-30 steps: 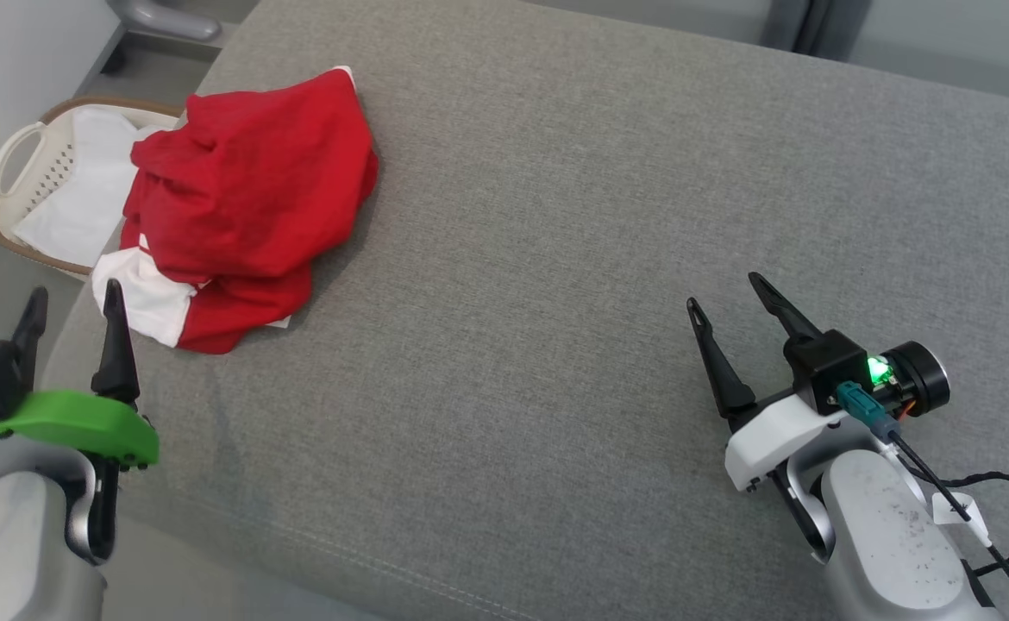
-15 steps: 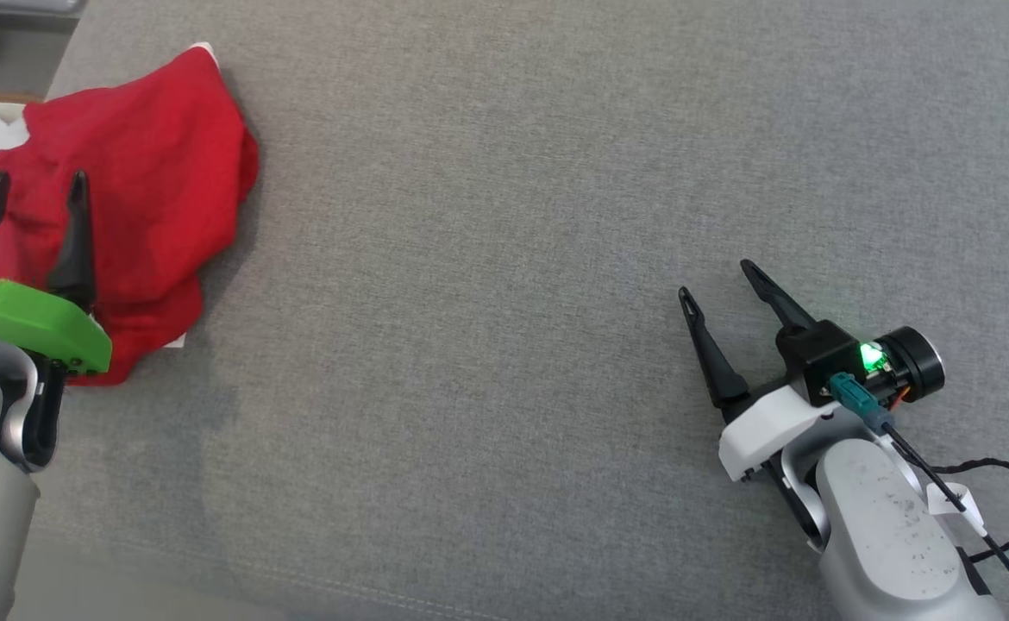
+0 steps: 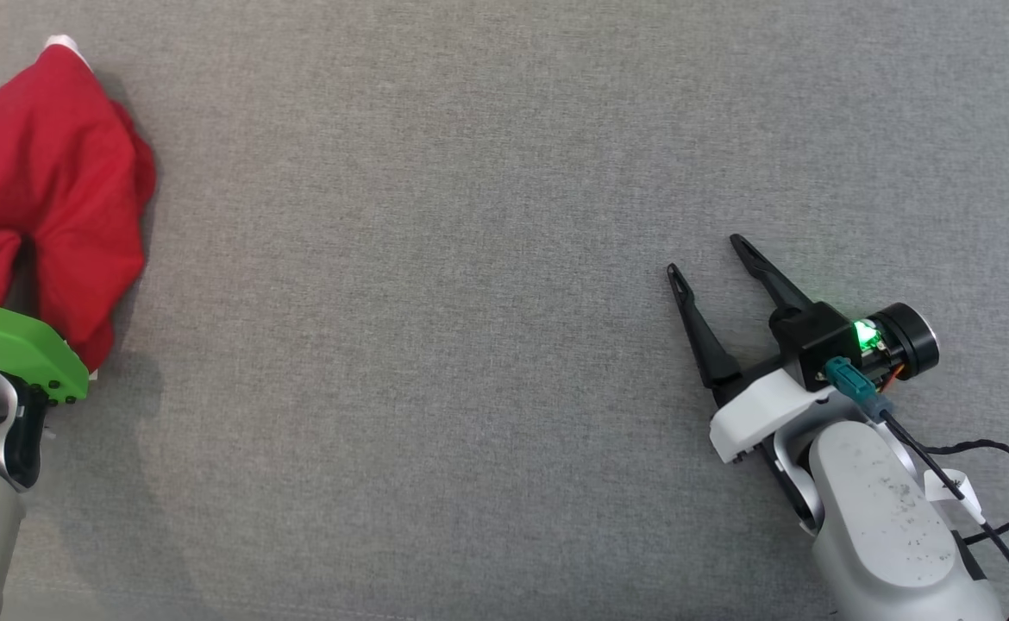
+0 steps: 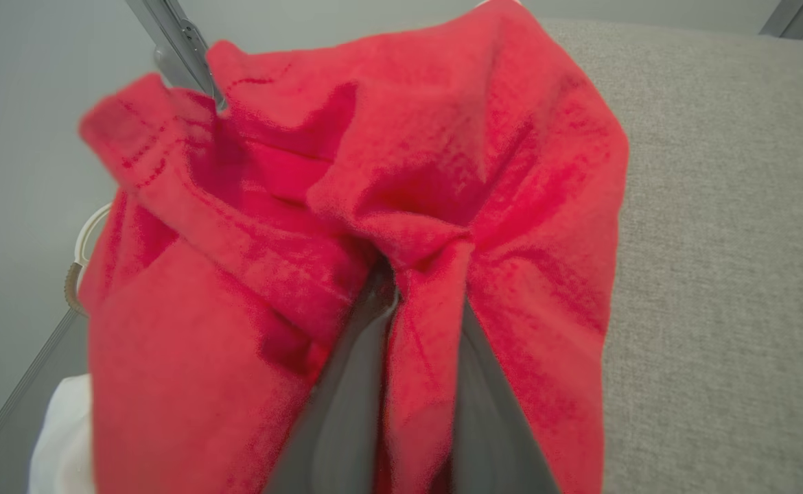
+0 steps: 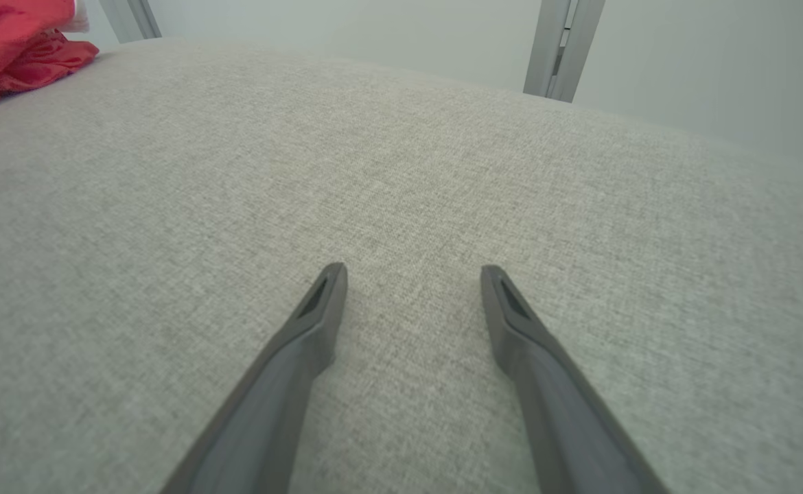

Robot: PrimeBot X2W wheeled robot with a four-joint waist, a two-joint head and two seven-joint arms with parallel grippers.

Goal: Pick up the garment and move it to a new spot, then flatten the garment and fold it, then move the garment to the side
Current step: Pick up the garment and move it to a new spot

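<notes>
The red garment [image 3: 56, 172] lies bunched at the far left of the grey cushion [image 3: 487, 259]. In the left wrist view my left gripper [image 4: 425, 288] is shut on a raised fold of the garment [image 4: 525, 171], red cloth pinched between the two fingers. In the head view those fingers are buried in the cloth above the green wrist cover [image 3: 13, 345]. My right gripper [image 3: 705, 257] is open, down on bare cushion at the lower right, nothing between its fingers [image 5: 319, 309]. A corner of the garment [image 5: 3, 34] shows far off in the right wrist view.
Past the cushion's left edge I see a pale basket handle [image 4: 82, 247] and some white cloth [image 4: 58, 439]. Grey metal posts [image 5: 563, 48] stand behind the cushion's far edge against a pale wall. The cushion stretches wide between the two arms.
The head camera has turned, sliding the whole scene leftward. My left gripper has pushed forward into the garment and closed on a fold. The right gripper has stayed open but moved across and down.
</notes>
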